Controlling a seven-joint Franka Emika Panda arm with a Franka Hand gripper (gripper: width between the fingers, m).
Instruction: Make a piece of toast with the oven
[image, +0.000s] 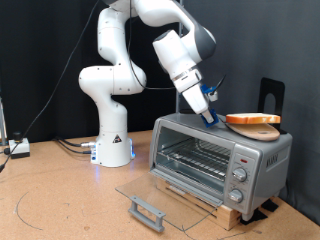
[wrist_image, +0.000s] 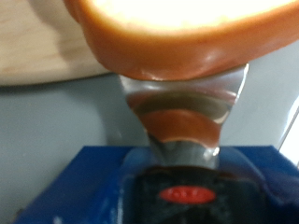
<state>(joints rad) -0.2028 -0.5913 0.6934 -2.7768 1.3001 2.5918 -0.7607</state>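
The piece of toast (image: 252, 118), orange-crusted with a paler face, is held up on a metal blade over a round wooden board (image: 262, 129) on top of the silver oven (image: 215, 155). The oven's glass door (image: 160, 196) is folded down flat, and the wire rack inside is bare. My gripper (image: 211, 117), with blue fingers, reaches down to the oven's top at the toast's edge nearest the exterior view's left. In the wrist view the toast (wrist_image: 187, 28) fills the frame close ahead of a blue finger (wrist_image: 187, 191), and its crust is mirrored in the shiny metal blade held between my fingers.
The oven stands on a wooden slatted base (image: 225, 212) on a brown table. The arm's white pedestal (image: 112, 140) stands at the exterior view's left, with cables on the table beside it. A black bracket (image: 271, 95) rises behind the oven. The knobs (image: 240, 178) are on the oven's right-hand panel.
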